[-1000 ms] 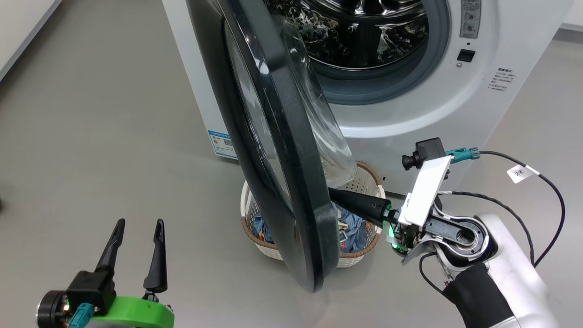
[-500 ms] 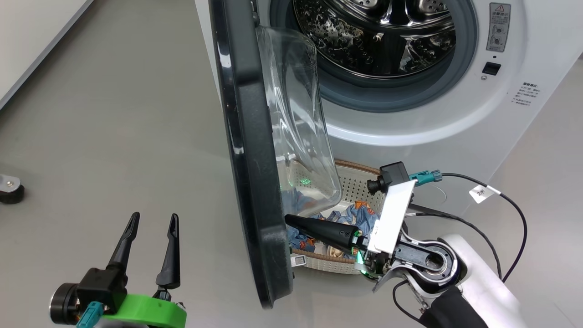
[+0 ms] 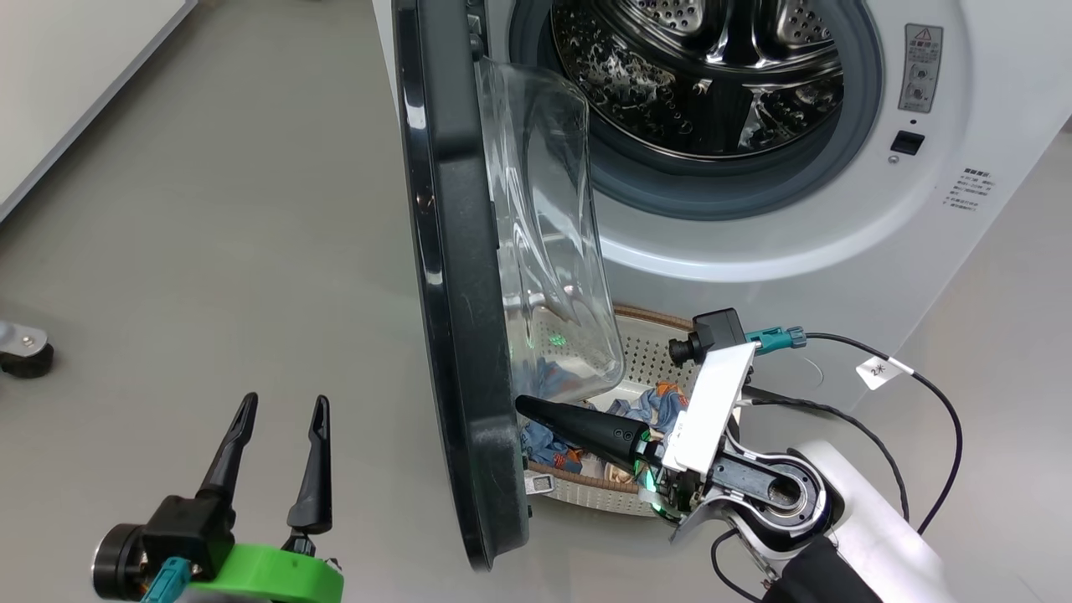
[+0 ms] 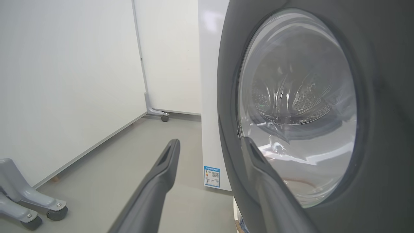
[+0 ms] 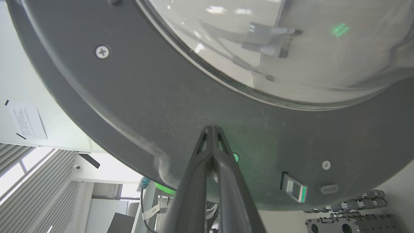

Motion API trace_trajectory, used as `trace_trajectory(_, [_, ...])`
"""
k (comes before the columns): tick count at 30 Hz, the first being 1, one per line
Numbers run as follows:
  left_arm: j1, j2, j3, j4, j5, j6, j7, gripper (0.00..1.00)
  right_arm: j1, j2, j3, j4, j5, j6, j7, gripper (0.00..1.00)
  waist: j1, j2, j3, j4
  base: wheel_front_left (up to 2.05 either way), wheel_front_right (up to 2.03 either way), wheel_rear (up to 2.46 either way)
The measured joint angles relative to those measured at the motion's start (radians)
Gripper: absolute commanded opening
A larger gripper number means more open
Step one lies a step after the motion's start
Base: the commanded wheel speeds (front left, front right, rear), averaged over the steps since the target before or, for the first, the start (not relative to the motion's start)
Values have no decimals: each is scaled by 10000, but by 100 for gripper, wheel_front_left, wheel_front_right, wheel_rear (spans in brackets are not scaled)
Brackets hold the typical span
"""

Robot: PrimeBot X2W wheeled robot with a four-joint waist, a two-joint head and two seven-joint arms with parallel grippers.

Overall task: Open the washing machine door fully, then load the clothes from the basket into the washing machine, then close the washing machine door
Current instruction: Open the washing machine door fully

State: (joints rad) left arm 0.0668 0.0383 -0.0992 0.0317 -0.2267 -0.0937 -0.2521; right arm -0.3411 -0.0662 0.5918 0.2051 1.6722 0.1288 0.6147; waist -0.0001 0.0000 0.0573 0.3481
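The washing machine point(image 3: 796, 243) stands with its steel drum point(image 3: 712, 75) exposed. The washing machine door point(image 3: 456, 335) stands out from the front, seen edge-on, with its glass bowl point(image 3: 544, 251) facing the drum. My right gripper point(image 3: 523, 406) is shut, its tip against the door's inner face low down; the right wrist view shows the same gripper point(image 5: 212, 127) pressed on the dark ring point(image 5: 145, 106). Below it the basket point(image 3: 653, 343) holds the clothes point(image 3: 662, 400), partly hidden by the door. My left gripper point(image 3: 283, 404) is open and empty on the door's outer side, its fingers point(image 4: 171, 152) pointing forward alongside the door point(image 4: 372, 97).
A castor foot point(image 3: 21, 352) sits on the grey floor at far left, and grey castor legs point(image 4: 26, 200) stand by the white wall panels. The right wrist's cable with a tag point(image 3: 879, 368) loops in front of the machine. A blue label point(image 4: 212, 176) marks the machine's side.
The door has swung wider open, from angled across the drum to edge-on, with the shut right gripper following its inner face to the left. The head camera shifted. The left gripper stays open.
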Motion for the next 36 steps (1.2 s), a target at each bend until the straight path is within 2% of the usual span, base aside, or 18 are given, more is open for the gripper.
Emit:
trace_trajectory(6, [272, 4, 263, 2, 27, 82, 0, 100, 5, 27, 69, -52, -385, 0, -366, 0, 0, 0, -187, -152, 0, 0, 0])
trace_trajectory(7, [312, 12, 318, 2, 54, 111, 0, 100, 4, 31, 50, -100, -704, 0, -451, 5, 0, 0, -215, -198, 0, 0, 0])
trace_trajectory(9, [385, 19, 382, 17, 82, 157, 0, 100, 3, -63, 8, -343, -1304, 0, -723, 90, 0, 0, -279, -301, 0, 0, 0])
trace_trajectory(10, [396, 21, 412, 31, 115, 157, 0, 100, 2, -150, -13, -527, -1603, 2, -863, 100, 0, 0, -316, -355, 0, 0, 0])
trace_trajectory(16, [596, 31, 786, -19, 230, 198, 0, 100, 6, -1072, -201, -1461, -3227, 2, -2102, 100, 0, 0, -538, -795, 0, 0, 0])
trace_trajectory(24, [839, 33, 1254, -148, 242, 211, 0, 100, 545, -2867, -508, -1795, -5785, 4, -4217, 100, 0, 0, -724, -1564, 0, 0, 0])
trace_trajectory(32, [1009, 35, 1346, -209, 232, 211, 2, 100, 1245, -3971, -1881, -1469, -8167, -2, -7060, 100, 0, 0, -759, -2342, 0, 0, 0])
trace_trajectory(36, [1046, 33, 1383, -213, 232, 211, 2, 100, 1749, -4197, -1964, -1248, -9227, -370, -8057, 100, 0, 0, -776, -2667, 0, 0, 0])
